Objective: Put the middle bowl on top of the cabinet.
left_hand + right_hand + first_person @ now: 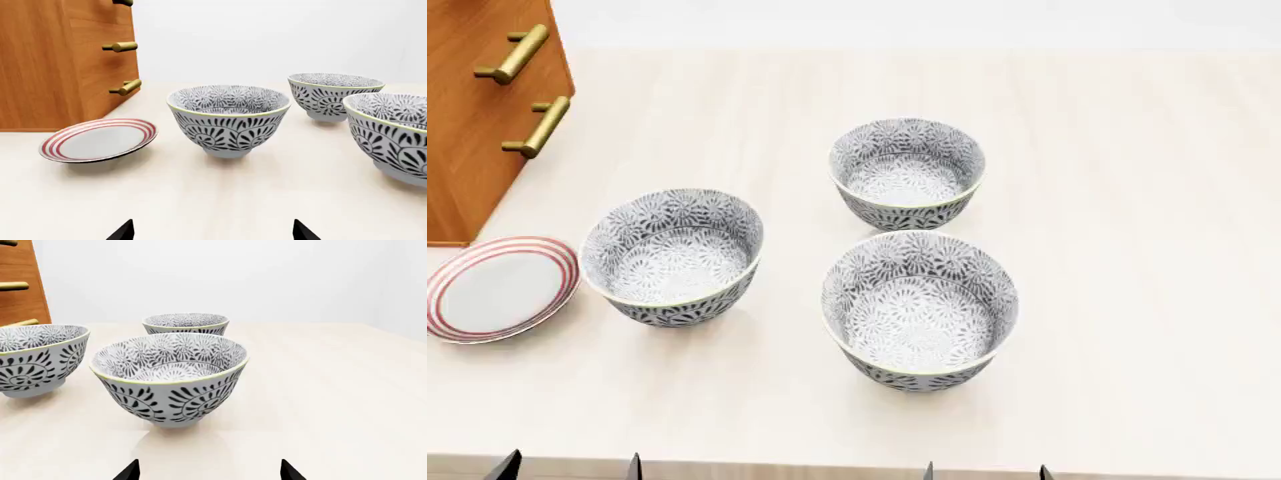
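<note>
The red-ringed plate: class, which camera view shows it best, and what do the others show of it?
The left wrist view: the red-ringed plate shows whole, beside the cabinet. The head view cuts the plate off at the picture's left edge. The right wrist view does not show it at all.

three patterned bowls [920, 308], one red-ringed plate [501, 288], one wooden cabinet [481, 110], three brass handles [537, 127]
</note>
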### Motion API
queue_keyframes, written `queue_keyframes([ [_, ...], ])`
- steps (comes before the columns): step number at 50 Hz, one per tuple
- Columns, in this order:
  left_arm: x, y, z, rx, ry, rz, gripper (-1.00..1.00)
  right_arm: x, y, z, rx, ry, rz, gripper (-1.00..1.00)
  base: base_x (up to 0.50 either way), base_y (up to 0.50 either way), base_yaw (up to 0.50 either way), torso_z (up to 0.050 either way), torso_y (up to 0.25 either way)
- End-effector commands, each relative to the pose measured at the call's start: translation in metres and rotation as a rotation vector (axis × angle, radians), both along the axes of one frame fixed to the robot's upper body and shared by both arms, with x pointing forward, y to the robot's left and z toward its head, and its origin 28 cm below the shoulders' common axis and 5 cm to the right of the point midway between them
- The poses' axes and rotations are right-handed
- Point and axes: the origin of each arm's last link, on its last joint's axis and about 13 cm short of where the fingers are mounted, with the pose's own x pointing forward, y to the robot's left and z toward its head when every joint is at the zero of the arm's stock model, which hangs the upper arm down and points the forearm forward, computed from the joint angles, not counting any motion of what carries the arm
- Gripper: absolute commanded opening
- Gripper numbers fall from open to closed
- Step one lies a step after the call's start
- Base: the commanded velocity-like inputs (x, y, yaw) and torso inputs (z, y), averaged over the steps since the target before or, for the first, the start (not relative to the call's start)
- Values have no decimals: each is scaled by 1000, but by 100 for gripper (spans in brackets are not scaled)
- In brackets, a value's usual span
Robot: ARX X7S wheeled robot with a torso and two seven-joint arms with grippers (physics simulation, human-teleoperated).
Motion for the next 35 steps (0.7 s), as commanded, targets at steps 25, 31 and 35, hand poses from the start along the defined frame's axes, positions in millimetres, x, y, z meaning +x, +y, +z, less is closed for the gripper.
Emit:
queue_keyframes([
  [25, -3, 1, 8, -20, -8, -1, 100, -21, -19, 28, 20, -106, -95, 100, 0, 0, 0, 0, 0],
  [31, -4, 1, 11, -27, -23, -7, 100, -52, -38, 59, 10, -220, -211, 100, 0, 0, 0, 0, 0],
  [35, -5, 1, 13, -26, -39, -10, 100, -82, -51, 82, 16, -327, -301, 100, 0, 0, 0, 0, 0],
])
